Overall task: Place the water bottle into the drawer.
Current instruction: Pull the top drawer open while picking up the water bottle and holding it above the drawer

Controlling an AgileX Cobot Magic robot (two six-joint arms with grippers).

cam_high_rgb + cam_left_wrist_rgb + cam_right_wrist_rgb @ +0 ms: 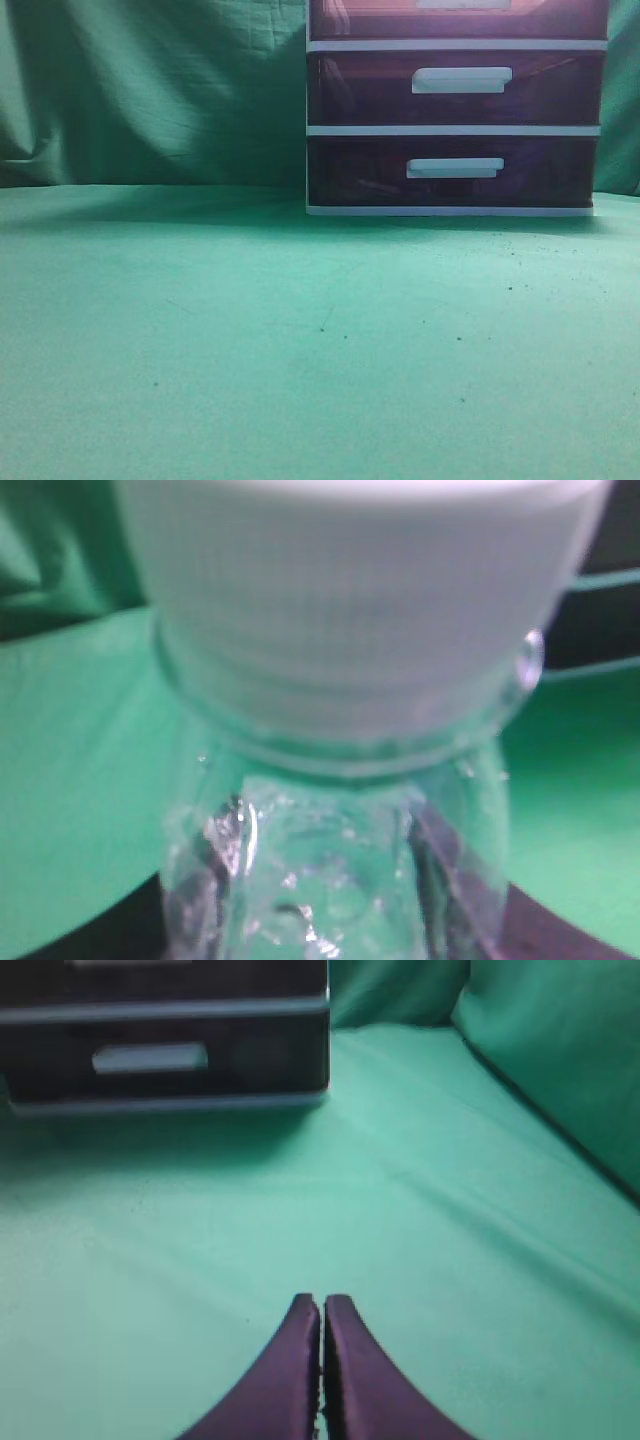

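The water bottle point(340, 860) is clear plastic with a white ribbed cap point(360, 590) and fills the left wrist view. My left gripper point(330, 930) is shut on its body; dark fingers show at the lower corners. The drawer point(380, 20), the uppermost dark purple-brown one in the white-framed unit, is cut off by the top edge of the exterior view, where only the bottom of its white handle point(462, 3) shows; it looks closed. My right gripper point(322, 1305) is shut and empty above the green cloth. Neither gripper shows in the exterior view.
The two lower drawers point(455, 170) of the unit are closed. The unit point(160, 1055) also shows at the top left of the right wrist view. A green cloth point(250, 340) covers the table and a green backdrop point(150, 90) hangs behind.
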